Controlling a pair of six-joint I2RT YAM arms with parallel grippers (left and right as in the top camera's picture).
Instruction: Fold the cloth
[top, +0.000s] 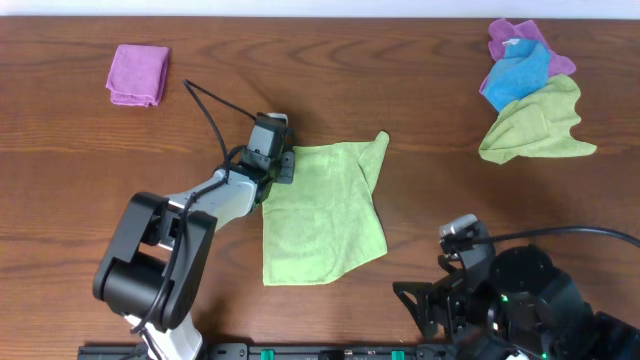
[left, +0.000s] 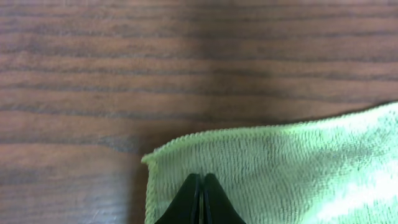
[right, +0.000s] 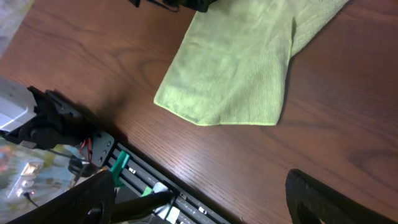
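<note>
Light, limp and faintly grippy, the lime-green microfibre cloth (top: 325, 215) lies mid-table toward the near edge, best taken by a corner: the left gripper (left: 202, 190) is pinched closed on its far-left one, while the right gripper (right: 199, 196) gapes by the near-right corner.

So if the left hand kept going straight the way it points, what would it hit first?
Probably the green cloth: the left hand, shut, sits over its corner. Beyond the hem only bare wooden table shows, though depth is hard to judge.
</note>
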